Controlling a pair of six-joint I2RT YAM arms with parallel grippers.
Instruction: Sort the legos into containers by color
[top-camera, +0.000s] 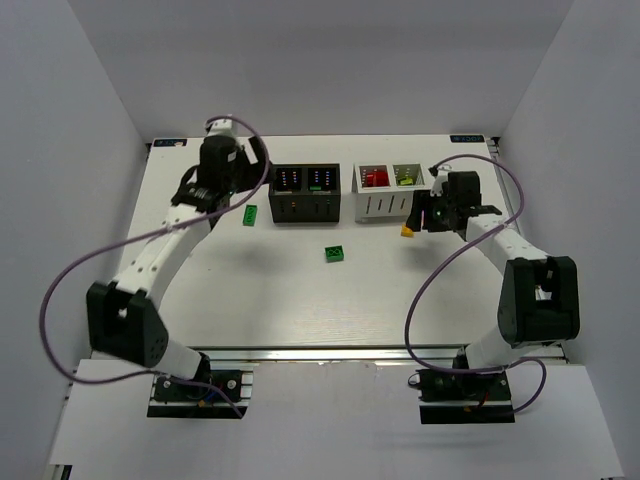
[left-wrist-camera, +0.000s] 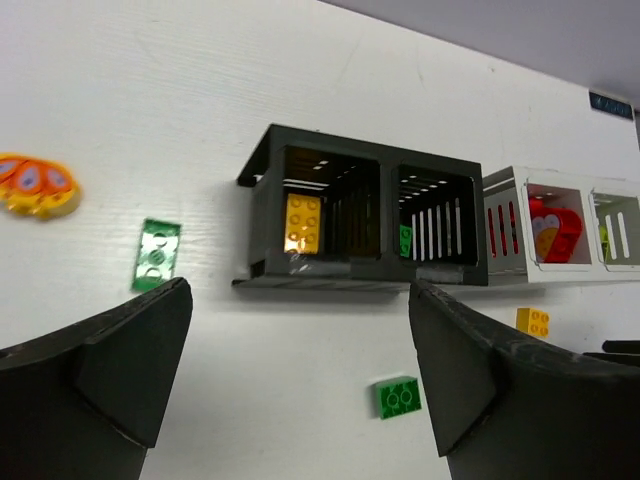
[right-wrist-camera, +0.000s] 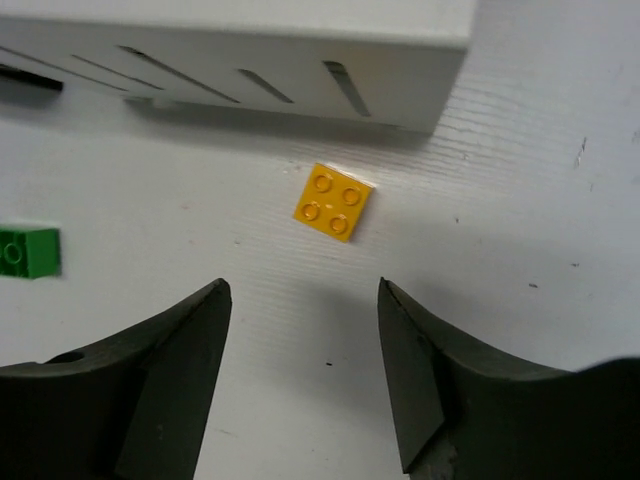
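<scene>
Spread wide and empty, left gripper (left-wrist-camera: 300, 295) facing black slotted plastic box (left-wrist-camera: 350, 268). Parted and empty too, right gripper (right-wrist-camera: 302, 290) close to small orange-yellow square plastic brick (right-wrist-camera: 335, 203), loose on the table (right-wrist-camera: 520, 200) beside white slotted plastic box (right-wrist-camera: 250, 40). Mid-table, one green plastic brick (top-camera: 335, 254).

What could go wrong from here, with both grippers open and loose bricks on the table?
The yellow brick lies close to the white box; the open right gripper could bump or shove the box when reaching for it. It also sits skewed to the jaws, so it might twist out of a pinch. The green brick left of the black box looks thin and flat, so the left gripper may fail to grasp it.
</scene>
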